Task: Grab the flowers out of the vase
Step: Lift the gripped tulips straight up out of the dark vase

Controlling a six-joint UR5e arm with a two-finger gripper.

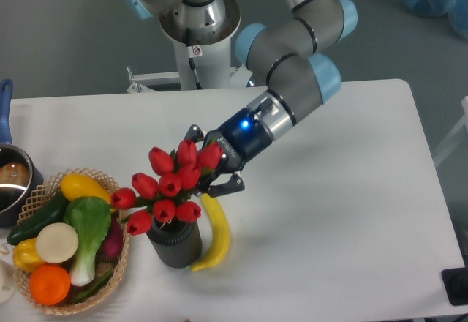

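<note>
The flowers (167, 185), a bunch of red tulip buds with green stems, stand lifted above the mouth of the vase (175, 244), a short dark ribbed cylinder near the table's front. Their lower stems still reach the vase mouth. My gripper (208, 170) comes in from the upper right and is shut on the flowers at the bunch's right side. Its fingers (227, 184) are partly hidden behind the buds.
A yellow banana (216, 235) lies right of the vase, touching it. A wicker basket (45, 187) of vegetables and fruit sits at the front left, close to the vase. A metal pot (11, 183) with a blue handle stands at the left edge.
</note>
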